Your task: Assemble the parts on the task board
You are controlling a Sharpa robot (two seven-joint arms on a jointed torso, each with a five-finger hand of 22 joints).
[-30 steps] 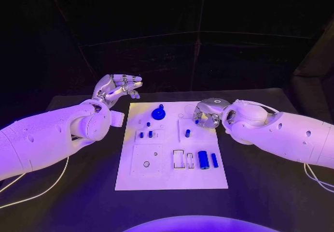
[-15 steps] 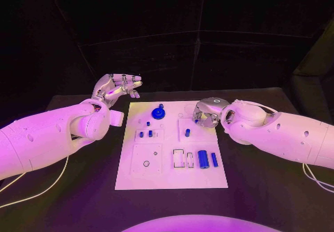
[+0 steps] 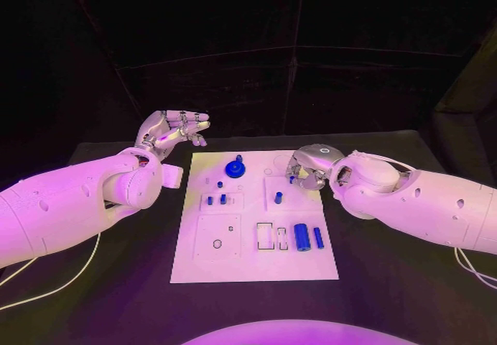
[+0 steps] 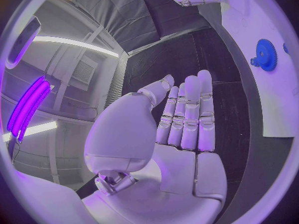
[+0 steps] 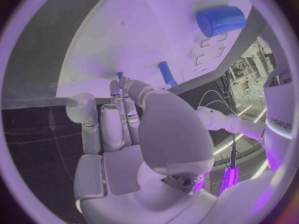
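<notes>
1. Two hands are at work, with different jobs by the look of it. The right hand point(image 3: 307, 169) is lowered over the far right part of the task board point(image 3: 255, 266), its fingers point(image 5: 118, 109) curled together and reaching down to a tiny blue peg point(image 5: 120, 75) on the white plate. Whether they actually pinch the peg I cannot tell; it sits right at the fingertips.
2. The left hand point(image 3: 172, 130) is held up off the table beyond the board's far left corner, fingers extended side by side and holding nothing. I judge it is parked there to keep clear.
3. The parts lie spread over the board: a blue gear point(image 3: 236, 169) near the far edge, two small blue studs point(image 3: 215, 200) in the middle left, a short blue pin point(image 3: 279, 198) near the right hand, and a fat blue cylinder point(image 3: 302, 237) with a slimmer blue bar point(image 3: 318, 238) beside it toward the near right. Some pegs stand upright on the plates.
4. The board rests flat on the black table point(image 3: 403, 287), with dark drapes behind.
</notes>
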